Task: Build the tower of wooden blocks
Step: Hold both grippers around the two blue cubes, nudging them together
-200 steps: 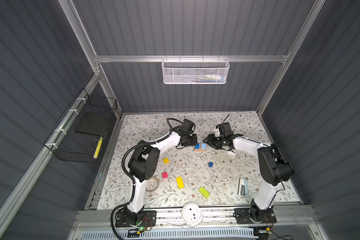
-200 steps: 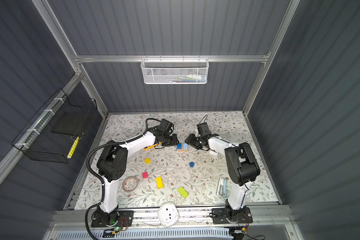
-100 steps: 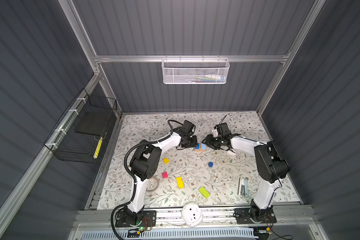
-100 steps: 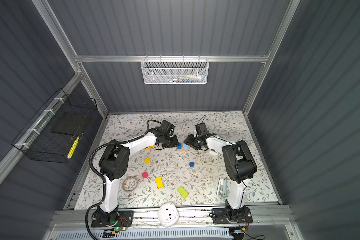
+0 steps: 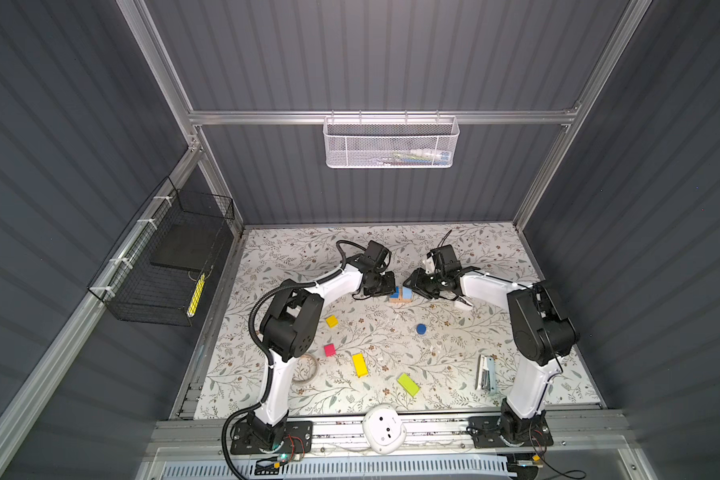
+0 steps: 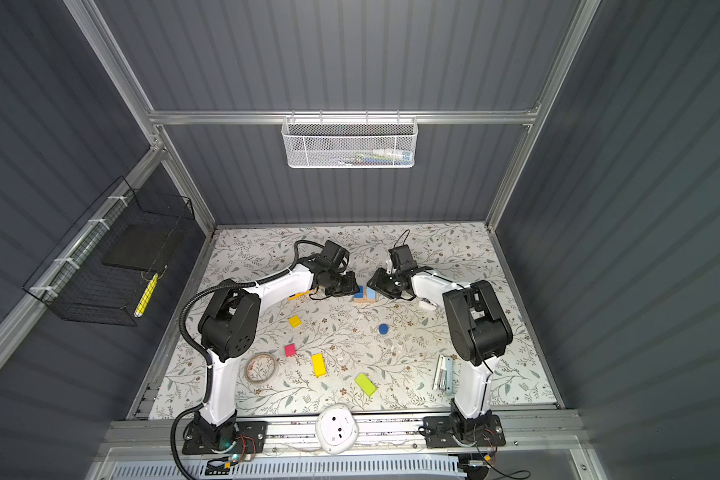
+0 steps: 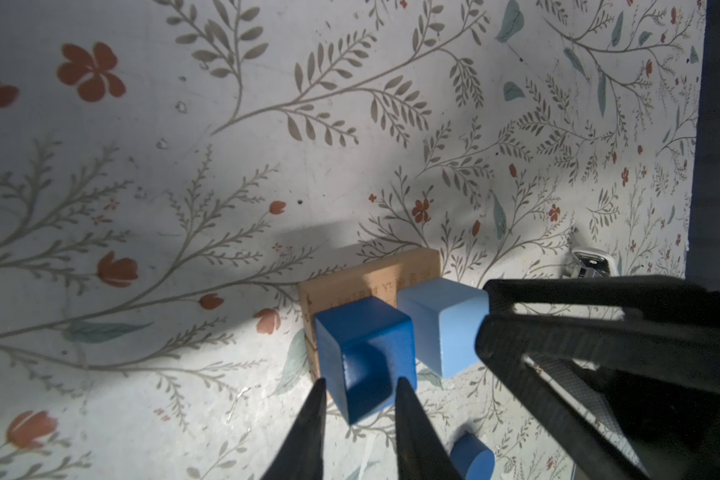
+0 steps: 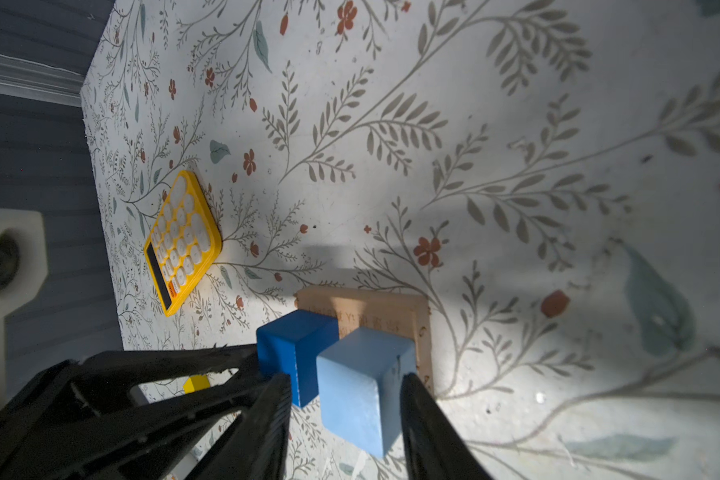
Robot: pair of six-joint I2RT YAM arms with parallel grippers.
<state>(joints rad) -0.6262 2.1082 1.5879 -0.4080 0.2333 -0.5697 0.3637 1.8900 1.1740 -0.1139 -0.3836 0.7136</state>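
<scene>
Bench: the floral-patterned bench (image 5: 454, 257) carried every block; the tower site sat toward its back middle, between the two arms.
Base: two plain tan wooden bars (image 7: 371, 274) lay flat, side by side, as the bottom layer.
Loose bars: a yellow wooden bar (image 5: 359, 365) and a lime wooden bar (image 5: 408, 384) lay flat near the front, well apart from the base. Judged light and stiff; best pinched across the narrow width at mid-length.
Cubes on base: a blue painted wooden cube (image 7: 362, 320) and a light-blue painted wooden cube (image 8: 362, 374) stood on the tan bars, just beside each other. Judged light, with smooth paint, so easily nudged; take them on opposite flat faces, squarely.
Loose cubes: a yellow wooden cube (image 5: 331, 321) and a pink wooden cube (image 5: 329, 350), unstacked.
Cylinder: a short blue wooden cylinder (image 5: 421, 329), on its flat end, alone.
Left fingers (image 7: 308, 440): partly spread, tips at the blue cube's near face; no pinch seen, and contact could not be told.
Right fingers (image 8: 425, 440): spread either side of the light-blue cube, one against its edge, the other just clear.
</scene>
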